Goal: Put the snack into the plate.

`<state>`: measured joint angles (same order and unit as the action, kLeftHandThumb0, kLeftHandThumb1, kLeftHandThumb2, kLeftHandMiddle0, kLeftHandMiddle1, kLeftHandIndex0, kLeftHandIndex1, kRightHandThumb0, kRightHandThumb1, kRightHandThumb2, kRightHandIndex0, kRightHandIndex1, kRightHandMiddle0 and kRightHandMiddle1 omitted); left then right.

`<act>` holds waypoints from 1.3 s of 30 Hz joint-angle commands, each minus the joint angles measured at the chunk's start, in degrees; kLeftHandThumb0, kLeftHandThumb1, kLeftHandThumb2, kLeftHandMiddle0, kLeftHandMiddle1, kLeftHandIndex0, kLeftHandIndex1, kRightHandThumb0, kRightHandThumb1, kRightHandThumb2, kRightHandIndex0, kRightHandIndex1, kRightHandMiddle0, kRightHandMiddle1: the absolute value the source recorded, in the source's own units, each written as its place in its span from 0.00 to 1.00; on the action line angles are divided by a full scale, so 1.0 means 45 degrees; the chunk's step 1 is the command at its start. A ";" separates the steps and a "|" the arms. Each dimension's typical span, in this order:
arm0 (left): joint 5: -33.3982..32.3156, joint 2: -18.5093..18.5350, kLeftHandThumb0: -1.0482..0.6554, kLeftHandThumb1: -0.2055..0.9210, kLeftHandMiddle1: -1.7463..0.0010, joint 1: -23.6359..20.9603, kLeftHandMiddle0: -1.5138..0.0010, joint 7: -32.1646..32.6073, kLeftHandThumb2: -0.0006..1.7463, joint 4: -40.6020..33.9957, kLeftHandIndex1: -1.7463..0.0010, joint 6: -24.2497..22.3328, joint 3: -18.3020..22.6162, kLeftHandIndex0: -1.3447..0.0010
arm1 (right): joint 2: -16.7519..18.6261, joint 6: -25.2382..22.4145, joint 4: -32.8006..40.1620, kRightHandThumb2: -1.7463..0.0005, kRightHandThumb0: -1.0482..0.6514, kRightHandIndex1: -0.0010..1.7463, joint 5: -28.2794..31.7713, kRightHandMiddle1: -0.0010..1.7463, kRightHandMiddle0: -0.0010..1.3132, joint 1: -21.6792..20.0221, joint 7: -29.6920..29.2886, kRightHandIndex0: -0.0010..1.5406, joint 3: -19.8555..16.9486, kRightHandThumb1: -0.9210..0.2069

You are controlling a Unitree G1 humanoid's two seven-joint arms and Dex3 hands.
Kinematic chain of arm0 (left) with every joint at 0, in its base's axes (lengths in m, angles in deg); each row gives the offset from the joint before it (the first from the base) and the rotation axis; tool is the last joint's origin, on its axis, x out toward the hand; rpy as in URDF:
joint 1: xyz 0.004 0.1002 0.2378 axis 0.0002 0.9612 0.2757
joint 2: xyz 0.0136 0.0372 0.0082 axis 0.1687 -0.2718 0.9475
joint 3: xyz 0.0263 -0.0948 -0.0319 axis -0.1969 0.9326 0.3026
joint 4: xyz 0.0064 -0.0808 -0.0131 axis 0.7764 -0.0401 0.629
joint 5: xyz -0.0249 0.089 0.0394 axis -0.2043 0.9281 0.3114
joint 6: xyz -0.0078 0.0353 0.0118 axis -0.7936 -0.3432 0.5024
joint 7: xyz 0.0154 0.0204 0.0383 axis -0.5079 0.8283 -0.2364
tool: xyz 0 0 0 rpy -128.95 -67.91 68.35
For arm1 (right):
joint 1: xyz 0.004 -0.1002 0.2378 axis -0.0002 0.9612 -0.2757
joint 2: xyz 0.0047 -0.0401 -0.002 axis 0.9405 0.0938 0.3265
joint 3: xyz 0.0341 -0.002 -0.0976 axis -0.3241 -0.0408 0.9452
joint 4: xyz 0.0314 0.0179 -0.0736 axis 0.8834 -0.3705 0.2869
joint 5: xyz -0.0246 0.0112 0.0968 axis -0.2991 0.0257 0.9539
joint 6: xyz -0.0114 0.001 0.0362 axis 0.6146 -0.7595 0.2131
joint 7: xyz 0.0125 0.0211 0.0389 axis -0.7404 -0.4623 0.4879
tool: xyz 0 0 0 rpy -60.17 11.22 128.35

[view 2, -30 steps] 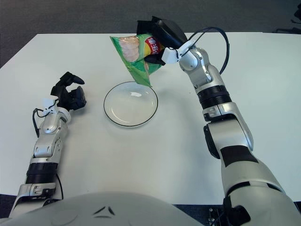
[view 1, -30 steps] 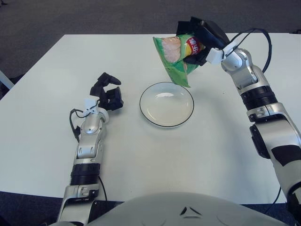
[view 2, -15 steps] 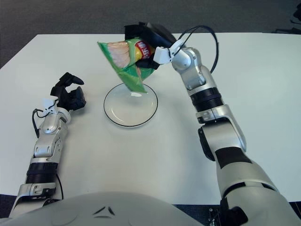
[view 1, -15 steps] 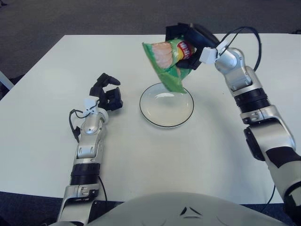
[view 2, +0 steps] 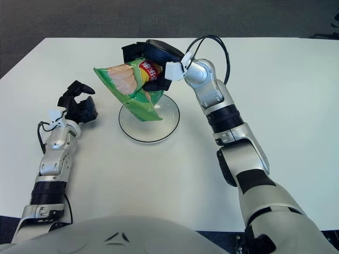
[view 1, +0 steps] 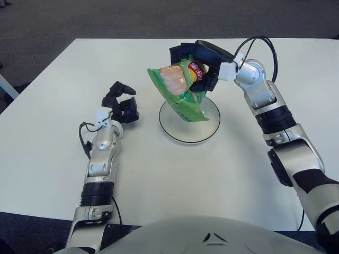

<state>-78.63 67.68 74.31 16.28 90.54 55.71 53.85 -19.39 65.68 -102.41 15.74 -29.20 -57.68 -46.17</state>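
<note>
Since the earlier frames the bag (view 1: 178, 92) has been carried leftward and lowered, so that it is now shown over the plate (view 1: 212, 124) rather than behind it. The plate itself has not been shifted, and the left hand (view 1: 120, 104) has been kept where it was.

The bag is gripped at its upper right end by the right hand (view 1: 197, 59), whose black fingers (view 1: 181, 51) are closed around the crumpled top, with the red logo half covered. The bag is held tilted, its top edge toward the left and its lower corner pointing down over the right part of the plate. Whether that corner is touching the plate cannot be told from either view; most of the bag is clearly held in the air.

The left hand is shown to the left of the plate, well apart from it, above the table (view 1: 47, 121). Its fingers are loosely curled and nothing is held in them.

The plate is a shallow white dish with a dark rim, set near the middle of the table. Nothing is seen lying in the part of it left uncovered by the bag.
</note>
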 commanded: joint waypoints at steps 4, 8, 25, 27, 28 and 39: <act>0.0106 -0.0644 0.34 0.51 0.00 0.1021 0.16 0.0301 0.71 0.0514 0.00 0.0106 -0.0098 0.58 | 0.0285 0.0949 -0.0443 0.04 0.98 1.00 0.1205 1.00 0.82 0.0607 0.1058 0.56 0.0143 0.80; 0.0104 -0.0644 0.34 0.51 0.00 0.1065 0.16 0.0312 0.72 0.0494 0.00 0.0207 -0.0132 0.58 | 0.0325 0.1025 -0.0507 0.04 0.98 1.00 0.1724 1.00 0.81 0.0717 0.1749 0.56 0.0151 0.80; 0.0066 -0.0626 0.35 0.52 0.00 0.1170 0.17 0.0364 0.71 0.0518 0.00 0.0422 -0.0077 0.58 | -0.0490 -0.1974 0.1025 0.05 0.63 1.00 0.2246 0.88 0.59 0.1100 0.4707 0.58 0.0747 0.86; 0.0049 -0.0615 0.35 0.52 0.00 0.1192 0.17 0.0360 0.71 0.0484 0.00 0.0409 -0.0068 0.58 | -0.0559 -0.2068 0.1116 0.07 0.62 1.00 0.2205 0.89 0.55 0.1075 0.4870 0.56 0.0801 0.83; 0.0052 -0.0612 0.35 0.52 0.00 0.1200 0.17 0.0364 0.71 0.0478 0.00 0.0411 -0.0069 0.58 | -0.0566 -0.1991 0.1017 0.07 0.62 1.00 0.2167 0.89 0.54 0.1027 0.4949 0.56 0.0847 0.82; 0.0023 -0.0689 0.34 0.51 0.00 0.1251 0.17 0.0480 0.72 0.0385 0.00 0.0357 -0.0036 0.57 | -0.0626 0.0034 -0.0435 0.37 0.33 0.72 0.2085 0.80 0.07 0.0524 0.5833 0.07 0.1145 0.60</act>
<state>-78.61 67.53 74.80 17.62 89.70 57.15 53.83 -21.30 62.81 -101.71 25.97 -26.10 -33.46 -41.92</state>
